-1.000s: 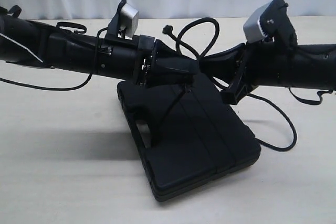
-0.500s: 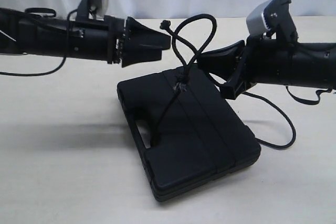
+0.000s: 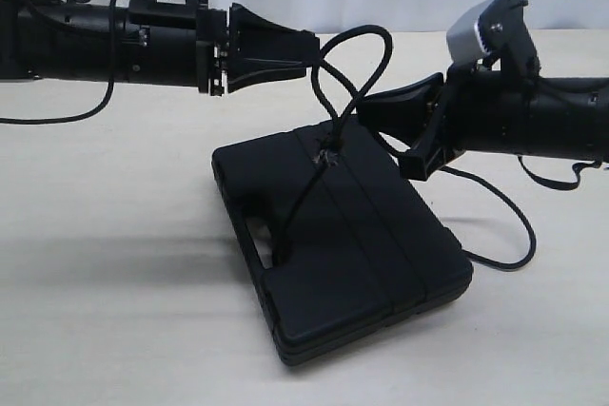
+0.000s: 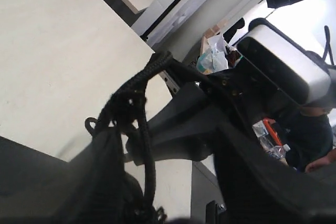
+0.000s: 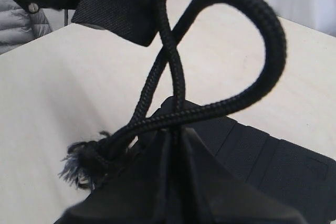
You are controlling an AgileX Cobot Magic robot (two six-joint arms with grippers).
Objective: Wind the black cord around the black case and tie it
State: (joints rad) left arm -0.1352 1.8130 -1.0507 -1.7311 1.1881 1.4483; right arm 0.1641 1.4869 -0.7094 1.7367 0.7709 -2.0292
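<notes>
Diffuse light from above falls evenly on the pale beige bench (image 3: 114, 330); I see one broad, soft shadow left of the matte black rectangular case (image 3: 381, 254). Wrist views: braided black cord (image 5: 262, 30) sharp, near right gripper (image 5: 176, 132) blurred, background overexposed.

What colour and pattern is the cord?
The cord is black with a braided weave, clearest in the right wrist view.

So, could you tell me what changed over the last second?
The left gripper rose from over the black case to the free end of the black cord; whether it grips is unclear. The right gripper stays shut on the cord; the case has not moved.
</notes>
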